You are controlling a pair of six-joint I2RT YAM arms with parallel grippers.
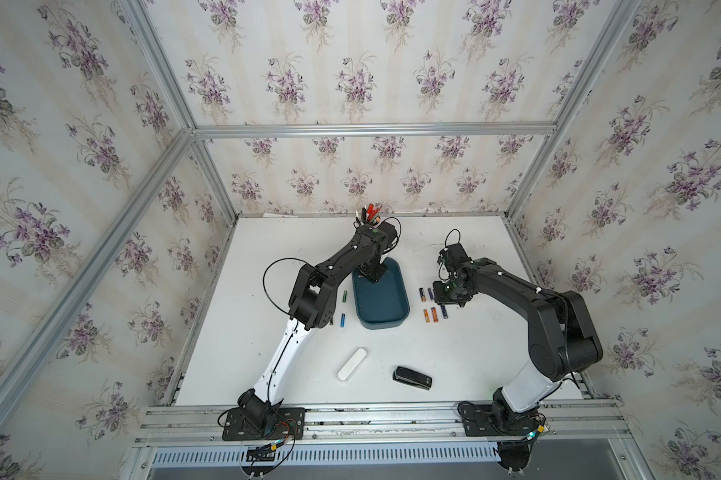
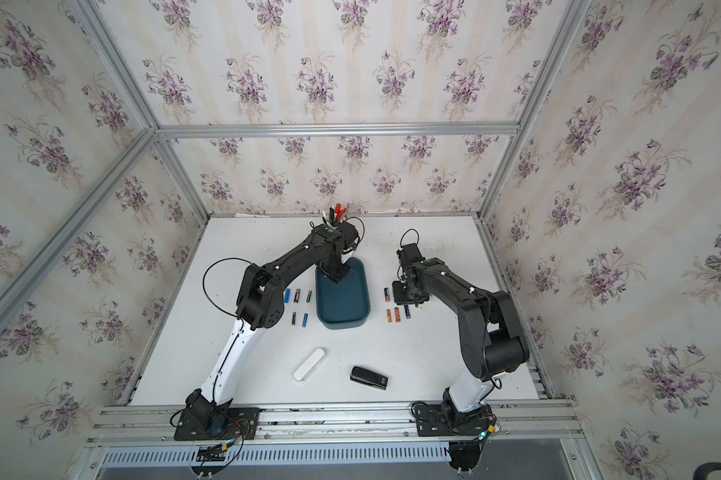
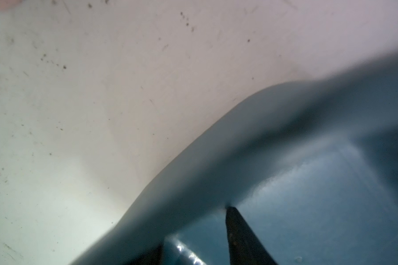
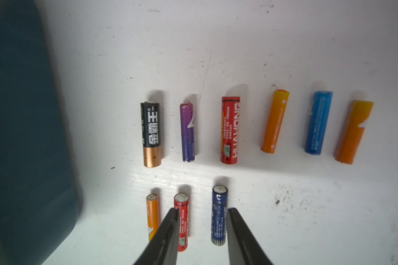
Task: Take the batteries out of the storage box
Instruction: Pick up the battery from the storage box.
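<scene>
Leaning in, I saw the left gripper (image 1: 372, 275) dipped into the box (image 1: 386, 307) at its 12 o'clock end; its wrist view was too blurred to tell whether the fingers (image 3: 239, 236) held anything. The right gripper (image 4: 202, 210) hovered at the box's 3 o'clock, jaws apart over batteries (image 4: 229, 129) lying in rows on the table (image 1: 467, 357). More batteries (image 2: 297, 296) lay at 9 o'clock. Pens (image 1: 371, 209) stood at 12, half hidden by the left arm; a case (image 1: 351, 364) and stapler (image 1: 412, 378) lay at 6.
</scene>
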